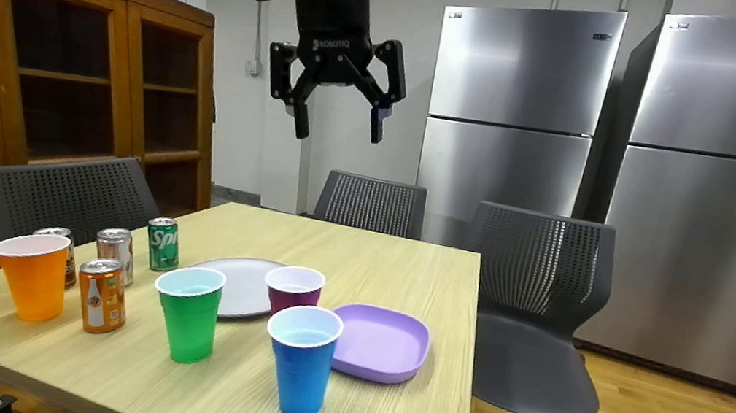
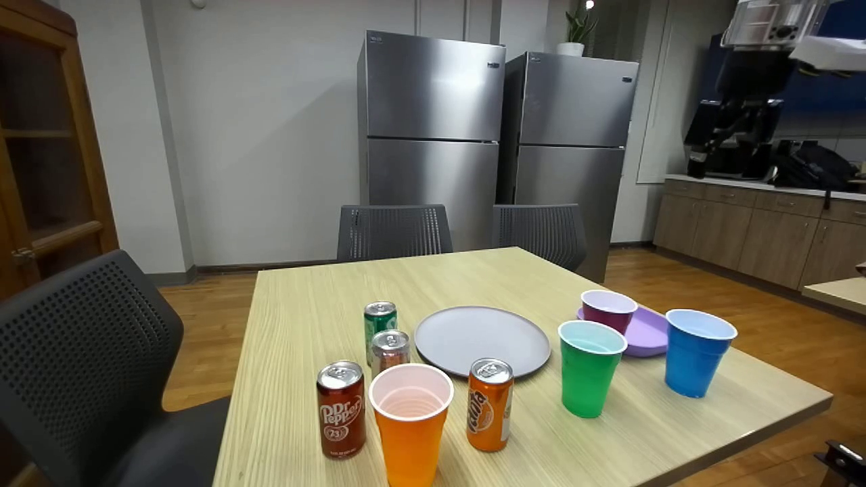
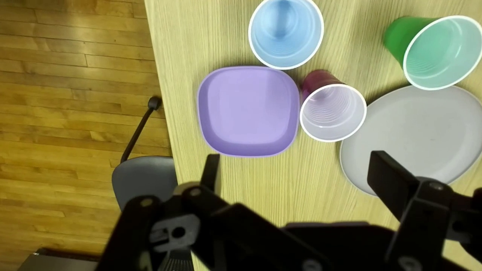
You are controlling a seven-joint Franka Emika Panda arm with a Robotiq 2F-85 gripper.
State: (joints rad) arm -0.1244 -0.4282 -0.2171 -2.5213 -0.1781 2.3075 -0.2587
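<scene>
High over the table, my gripper (image 1: pixel 339 137) stands open with nothing between its fingers. From the wrist view, a lilac square plate (image 3: pixel 248 109) and a maroon cup (image 3: pixel 333 113) lie just beyond the fingertips, far below. The blue cup (image 3: pixel 280 41) stands close to the lilac plate, and a green cup (image 3: pixel 440 52) is farther right, by the round grey plate (image 3: pixel 418 124). An orange cup (image 2: pixel 411 439) stands among several cans: Dr Pepper (image 2: pixel 342 416), Fanta (image 2: pixel 489 409), green Sprite (image 1: pixel 163 246) and a silver-topped can (image 1: pixel 116 252). All cups are upright.
The wooden table (image 1: pixel 361 250) has dark chairs around it: a chair (image 1: pixel 533 306) at one side, others beyond and at the cabinet side. A wooden glass-door cabinet (image 1: pixel 58 61) and two steel refrigerators (image 1: pixel 521 76) stand behind. A counter (image 2: pixel 758 230) runs along the far wall.
</scene>
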